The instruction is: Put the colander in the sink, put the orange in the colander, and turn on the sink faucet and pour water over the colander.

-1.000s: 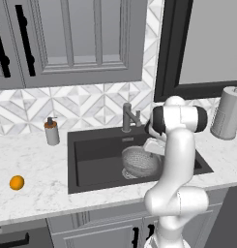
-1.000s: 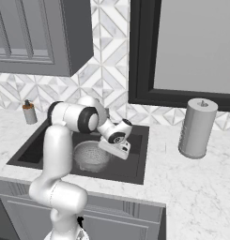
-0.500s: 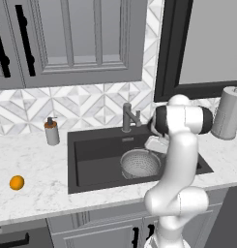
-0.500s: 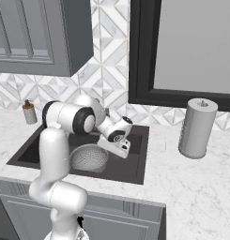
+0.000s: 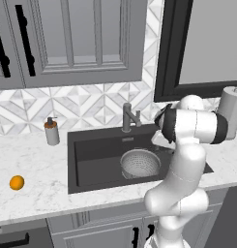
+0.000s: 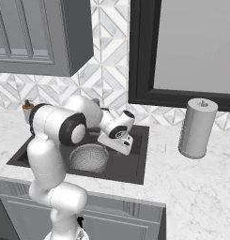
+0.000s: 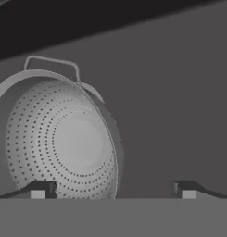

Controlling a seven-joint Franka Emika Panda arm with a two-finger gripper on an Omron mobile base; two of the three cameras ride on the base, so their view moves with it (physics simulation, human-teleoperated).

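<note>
— Where's the colander (image 5: 140,163)?
— In the sink (image 5: 96,162), right of its middle; the orange (image 5: 16,182) lies on the counter (image 5: 28,203), left of the sink.
— The gripper (image 7: 112,190)?
— Wide open, holding nothing; just above the colander.

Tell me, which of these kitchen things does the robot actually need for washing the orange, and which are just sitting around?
Needed for the job:
colander, now in the sink
orange, on the counter to the left
sink faucet, no water running
gripper, open over the sink

Just lying about:
soap pump bottle
paper towel roll
</note>
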